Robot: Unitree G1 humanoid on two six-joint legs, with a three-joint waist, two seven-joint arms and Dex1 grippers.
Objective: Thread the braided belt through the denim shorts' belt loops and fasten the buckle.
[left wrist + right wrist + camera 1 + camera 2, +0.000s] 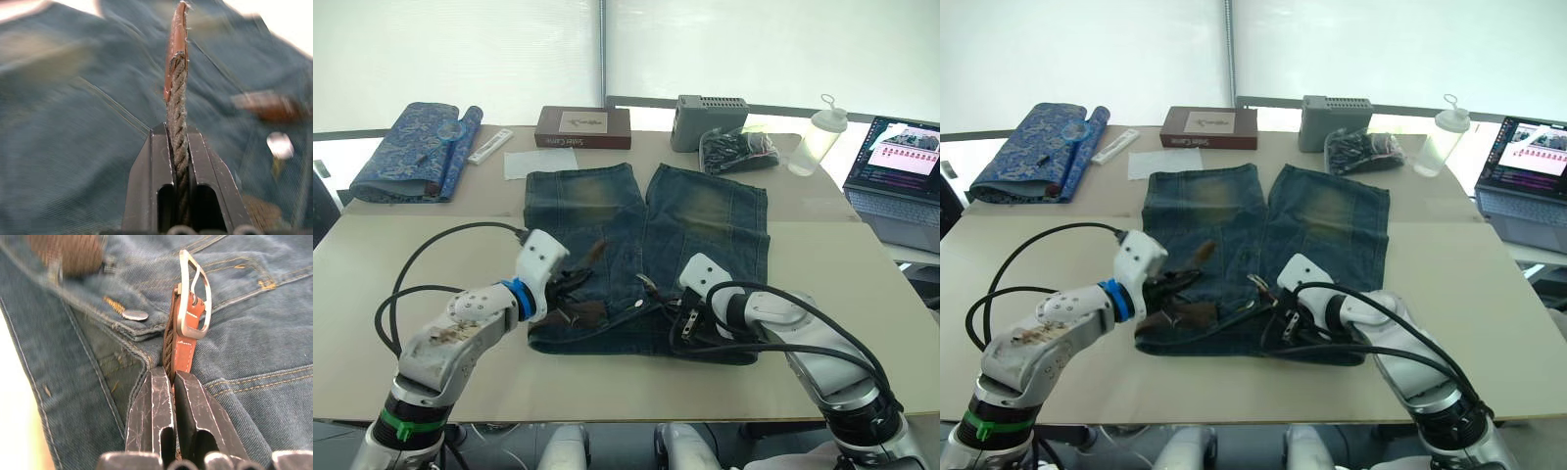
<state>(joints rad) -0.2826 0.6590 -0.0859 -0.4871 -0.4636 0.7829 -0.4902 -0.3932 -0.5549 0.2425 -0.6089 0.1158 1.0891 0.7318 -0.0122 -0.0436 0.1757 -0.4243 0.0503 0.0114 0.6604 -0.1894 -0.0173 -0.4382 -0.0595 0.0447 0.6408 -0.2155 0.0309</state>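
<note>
On the left, the left gripper (pixel 570 287) is clamped on the tip end of the braided belt (pixel 179 117), its two fingers pressed flat against the woven cord with the leather tip standing clear beyond them. That braid looks light and limp, likely to sag and twist wherever it is not held, so a hold just behind the stiffer leather tip seems the best place for steering it. The denim shorts (pixel 705 215) lie flat in the middle of the table (pixel 881 323), waistband toward the robot, and their cloth looks soft enough to drag or bunch if the belt is pulled hard (no belt loop can be clearly made out). To the right, the right gripper (pixel 171 382) is closed on the strap just behind the buckle (pixel 194 298), which lies on the denim near the silver button (pixel 135 315); the metal frame is rigid and probably slippery, so the leather beside it is the surer grip. Open tabletop flanks the shorts on both sides, while the near table edge lies just beyond the waistband.
</note>
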